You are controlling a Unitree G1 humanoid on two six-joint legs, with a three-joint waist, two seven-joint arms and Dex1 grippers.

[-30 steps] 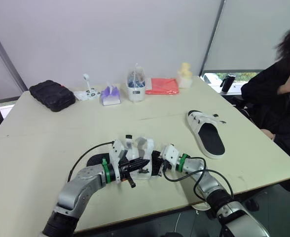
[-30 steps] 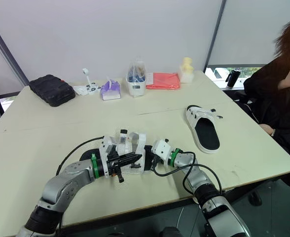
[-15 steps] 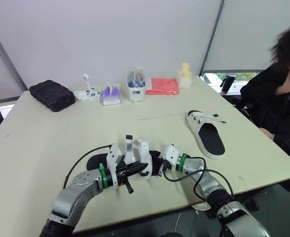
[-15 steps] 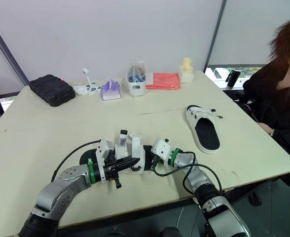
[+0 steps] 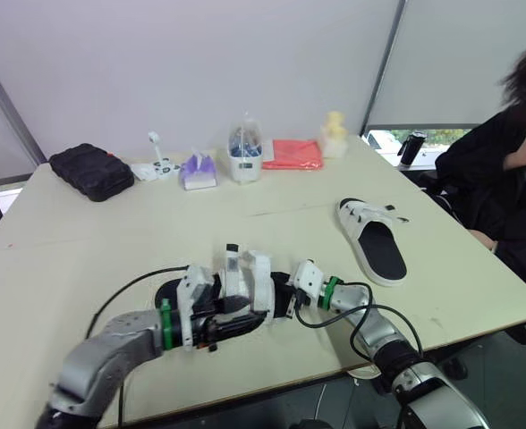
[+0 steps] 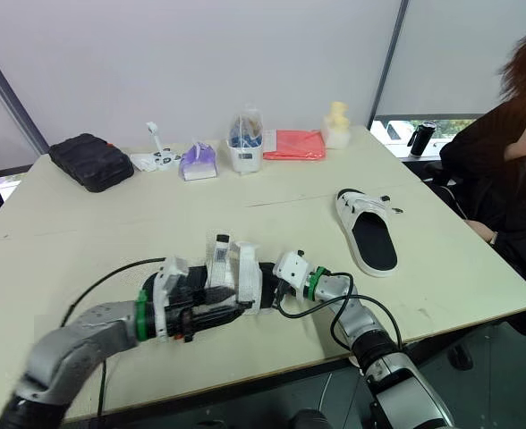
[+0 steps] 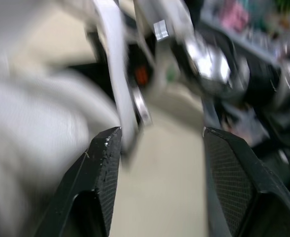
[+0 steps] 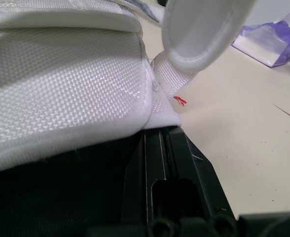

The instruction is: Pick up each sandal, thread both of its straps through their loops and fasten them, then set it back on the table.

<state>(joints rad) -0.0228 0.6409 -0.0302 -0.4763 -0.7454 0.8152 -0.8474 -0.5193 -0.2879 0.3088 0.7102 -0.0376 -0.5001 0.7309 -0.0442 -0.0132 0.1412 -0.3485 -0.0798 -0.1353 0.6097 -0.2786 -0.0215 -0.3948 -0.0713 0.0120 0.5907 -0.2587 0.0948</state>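
Near sandal (image 5: 250, 284): black sole, white mesh straps standing up. Left gripper (image 7: 159, 133) spread beside it. Right gripper (image 5: 287, 299) at its edge; it is shut.

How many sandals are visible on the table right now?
2. One sandal sits nearest the robot, straps standing up; the other sandal lies apart to the right, toward the seated person.

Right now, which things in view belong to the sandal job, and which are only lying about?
Job: near sandal, far sandal, left gripper, right gripper.

Lying about: black case, white gadget, purple pack, clear container, red cloth, yellow figure, bottle.
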